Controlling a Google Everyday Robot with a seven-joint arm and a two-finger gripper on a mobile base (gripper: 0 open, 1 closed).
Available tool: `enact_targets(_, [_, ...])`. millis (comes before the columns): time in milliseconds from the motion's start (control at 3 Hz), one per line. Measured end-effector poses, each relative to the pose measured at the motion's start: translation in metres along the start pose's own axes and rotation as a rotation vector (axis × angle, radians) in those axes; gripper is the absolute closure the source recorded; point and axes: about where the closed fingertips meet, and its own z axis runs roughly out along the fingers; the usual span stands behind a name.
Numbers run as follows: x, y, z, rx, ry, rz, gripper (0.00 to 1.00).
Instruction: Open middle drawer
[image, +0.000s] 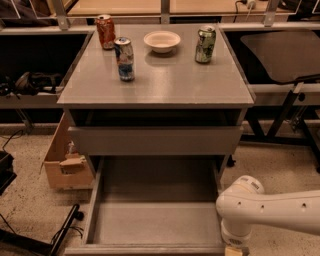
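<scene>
The middle drawer is pulled far out of the grey cabinet. Its shallow plain grey tray is bare inside and its front rim runs along the bottom edge of the view. Above it, a grey drawer front sits slightly forward under the tabletop, with a dark gap over it. My white arm comes in from the right. My gripper hangs below the wrist at the drawer's front right corner and is mostly cut off by the bottom edge.
On the cabinet top stand a red can, a blue and silver can, a green can and a white bowl. A cardboard box sits on the floor to the left. A dark chair stands to the right.
</scene>
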Motion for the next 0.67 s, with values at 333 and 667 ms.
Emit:
enact_targets(333, [0.051,-0.012,-0.066,-0.037,-0.037,0.114,0.0])
enact_targets(667, [0.09,-0.012,-0.138,-0.049,-0.103,0.162,0.0])
